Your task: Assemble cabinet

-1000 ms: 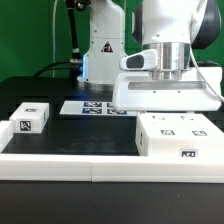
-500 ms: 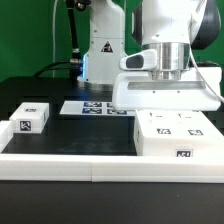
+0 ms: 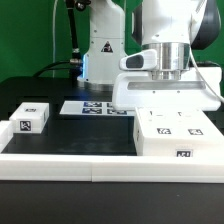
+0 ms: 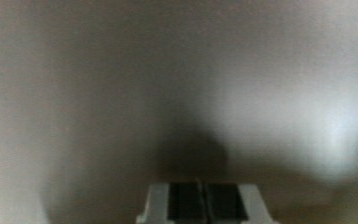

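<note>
The cabinet body (image 3: 178, 136), a white box with square tags on top and on its front, lies at the front of the exterior view's right. My gripper (image 3: 165, 108) hangs right behind and above it, with the wide white hand low over its top edge; the fingertips are hidden behind the body. In the wrist view the gripper (image 4: 195, 203) shows two dark fingers pressed together with only a thin line between them. A blurred pale surface fills the rest of that view. A small tagged white block (image 3: 30, 116) lies at the left.
The marker board (image 3: 92, 107) lies flat on the black table behind the middle. A long low white border rail (image 3: 65, 166) runs along the front edge. The robot's base (image 3: 103, 45) stands at the back.
The cabinet body has slid slightly toward the exterior view's left; its front tag moved that way. The hand has stayed in almost the same place.
</note>
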### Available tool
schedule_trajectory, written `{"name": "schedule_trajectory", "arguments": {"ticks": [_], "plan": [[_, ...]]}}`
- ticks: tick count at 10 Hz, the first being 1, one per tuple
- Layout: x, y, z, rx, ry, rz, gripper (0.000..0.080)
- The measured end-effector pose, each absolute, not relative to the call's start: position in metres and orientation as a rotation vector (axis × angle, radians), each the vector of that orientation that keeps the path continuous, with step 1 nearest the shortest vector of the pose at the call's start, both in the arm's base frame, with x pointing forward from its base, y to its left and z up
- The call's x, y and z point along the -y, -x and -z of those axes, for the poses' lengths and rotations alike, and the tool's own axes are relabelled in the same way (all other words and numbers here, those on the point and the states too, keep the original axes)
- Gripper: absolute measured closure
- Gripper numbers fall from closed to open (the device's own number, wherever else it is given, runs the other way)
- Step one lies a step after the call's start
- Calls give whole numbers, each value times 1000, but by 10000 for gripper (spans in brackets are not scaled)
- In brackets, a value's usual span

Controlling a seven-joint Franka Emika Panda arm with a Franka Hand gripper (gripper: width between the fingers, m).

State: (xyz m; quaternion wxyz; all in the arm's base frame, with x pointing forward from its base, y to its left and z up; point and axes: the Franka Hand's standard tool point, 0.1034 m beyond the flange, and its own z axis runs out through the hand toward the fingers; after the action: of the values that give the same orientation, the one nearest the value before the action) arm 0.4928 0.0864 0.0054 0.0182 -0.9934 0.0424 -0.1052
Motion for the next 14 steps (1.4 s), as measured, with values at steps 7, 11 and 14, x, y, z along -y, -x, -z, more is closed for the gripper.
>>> {"name": "schedule_trajectory", "arguments": {"ticks": [7,11,14], "plan": [[-80,-506,-63,-89,3063,267,797],[-80,-507,-70,-90,3059,258,797],[-83,-510,-79,-87,3052,233,797]]}}
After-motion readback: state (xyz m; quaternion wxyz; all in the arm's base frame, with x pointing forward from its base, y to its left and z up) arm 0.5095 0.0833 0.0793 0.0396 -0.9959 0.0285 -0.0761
